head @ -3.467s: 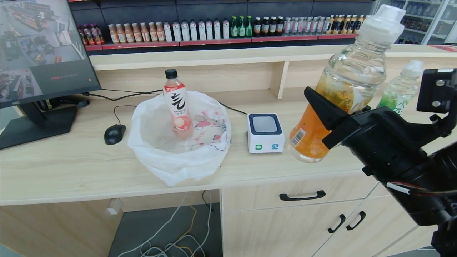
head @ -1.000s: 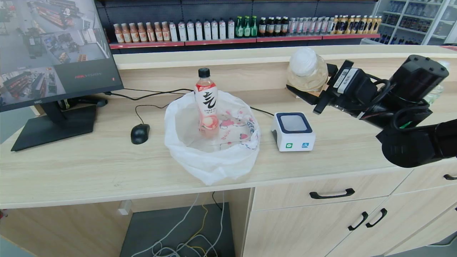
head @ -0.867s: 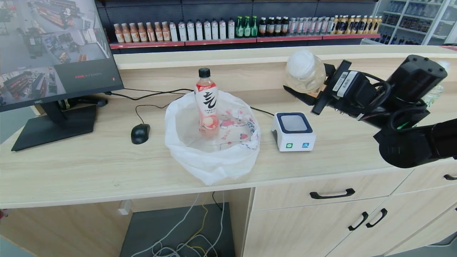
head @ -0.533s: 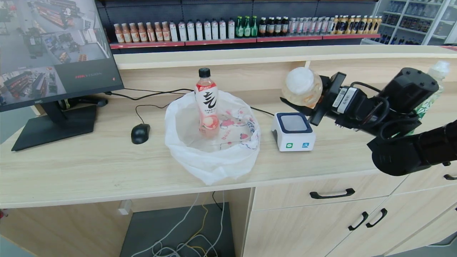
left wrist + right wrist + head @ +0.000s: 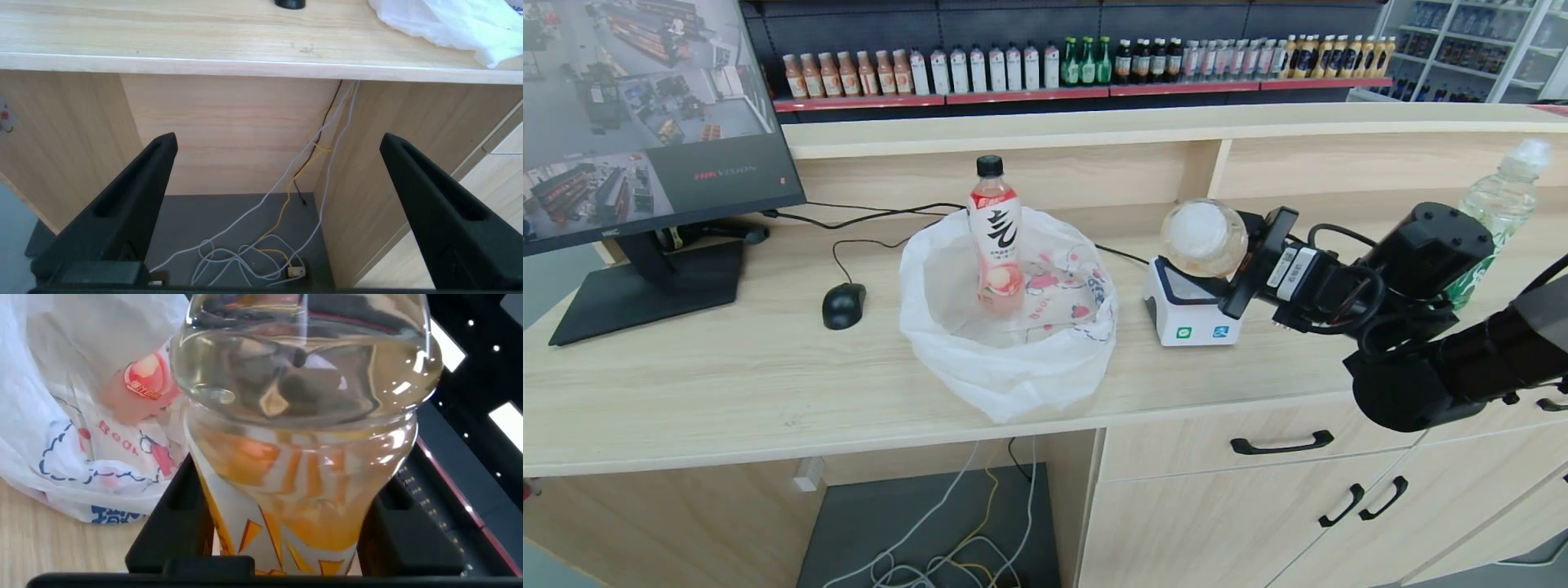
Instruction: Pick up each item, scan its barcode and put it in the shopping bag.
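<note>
We find the left gripper (image 5: 278, 140) below the edge of the table (image 5: 727, 384), jaws spread wide and holding nothing, facing the cables (image 5: 270, 237) under the table.

On the table, the mouse (image 5: 843, 305) lies at 9 o'clock of the shopping bag (image 5: 1013, 380). A pink bottle (image 5: 996, 237) stands upright inside the bag. The scanner (image 5: 1194, 322) sits at 3 o'clock of the bag, just beside it.

The right gripper (image 5: 1241, 265) has its jaws clamped on the body of the orange drink bottle (image 5: 1203, 238), one on each side. The bottle is tipped with its cap toward the head camera and hangs directly over the scanner's top window. We cannot tell whether it touches. The right arm reaches in from 3 o'clock, forearm low over the table. A green-label bottle (image 5: 1494, 208) stands at 2 o'clock of the scanner, well apart.

Compared with half a second ago, the right arm has come down and toward 9 o'clock, lowering the bottle onto the scanner's position.
</note>
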